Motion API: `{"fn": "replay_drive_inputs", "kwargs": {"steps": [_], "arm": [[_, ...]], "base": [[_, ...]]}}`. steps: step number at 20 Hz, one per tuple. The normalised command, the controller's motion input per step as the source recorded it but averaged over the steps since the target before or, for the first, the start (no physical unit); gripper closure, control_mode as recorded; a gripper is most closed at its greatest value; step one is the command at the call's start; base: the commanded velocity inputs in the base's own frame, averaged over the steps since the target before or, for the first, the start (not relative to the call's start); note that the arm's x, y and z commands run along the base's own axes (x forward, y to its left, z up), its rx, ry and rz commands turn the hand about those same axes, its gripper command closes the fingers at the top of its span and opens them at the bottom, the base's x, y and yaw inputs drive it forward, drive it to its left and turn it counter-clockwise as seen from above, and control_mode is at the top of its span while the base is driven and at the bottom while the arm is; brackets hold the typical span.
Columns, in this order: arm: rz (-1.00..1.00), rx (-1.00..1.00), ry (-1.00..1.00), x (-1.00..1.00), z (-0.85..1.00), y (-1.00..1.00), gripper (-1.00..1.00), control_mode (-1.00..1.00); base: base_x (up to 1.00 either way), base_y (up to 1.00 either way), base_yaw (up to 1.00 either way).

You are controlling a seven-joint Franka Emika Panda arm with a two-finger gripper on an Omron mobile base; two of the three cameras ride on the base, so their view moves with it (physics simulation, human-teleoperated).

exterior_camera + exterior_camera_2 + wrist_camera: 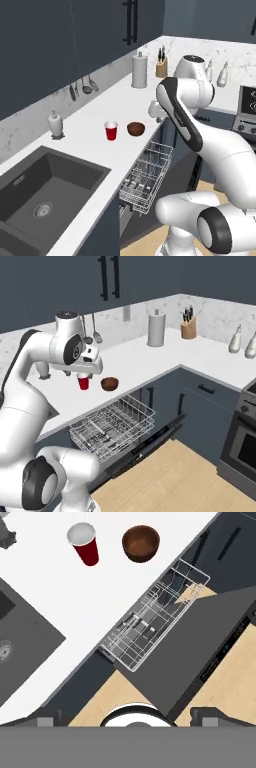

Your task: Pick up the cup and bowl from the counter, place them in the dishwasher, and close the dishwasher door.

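1. The arm (210,150) is nearest the base cameras, rising in a big white bend over the dishwasher (150,441) and reaching toward the counter (100,107).
2. The counter is a long white L. It runs along the left wall and turns right at the far corner.
3. The sink (45,195) is set in the counter's near left end, dark and deep.
4. The door (200,642) is tilted partway down over the wood floor (175,476), not fully open.
5. The rack (112,426) is pulled out over the door, and it looks bare, though its wires are fine and hard to read.
6. A stove (242,431) stands at the far right end of the counter.
7. A paper-towel roll (140,71) stands upright near the far corner, with a knife block (161,66) just beyond it.
8. A soap dispenser (55,125) stands by the wall, just past the sink.
9. The gripper (80,375) hangs high in front of the counter, short of the cup, and only seems to be over it in the right base view. Its jaws are spread wide with nothing between them.
10. The bowl (136,129) sits upright on the counter near the front edge, just right of the cup and apart from it.
11. The cup (111,131) stands upright on the counter, mouth up, between dispenser and bowl.
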Motion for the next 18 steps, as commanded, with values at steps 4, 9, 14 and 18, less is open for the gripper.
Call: {"fn": "replay_drive_inputs", "kwargs": {"steps": [4, 9, 14, 18], "arm": [[0.0, 0.0, 0.0, 0.0, 0.0, 0.0, -1.0, 1.0], [0.0, 0.0, 0.0, 0.0, 0.0, 0.0, -1.0, 1.0], [-0.16, 0.0, 0.0, 0.0, 0.0, 0.11, -1.0, -1.0], [-0.12, 0.01, 0.0, 0.2, -0.19, 0.22, -1.0, -1.0]], "base": [[0.0, 0.52, -0.31], [-0.01, 0.37, -0.23], [0.0, 0.0, 0.0], [0.0, 0.0, 0.0]]}}
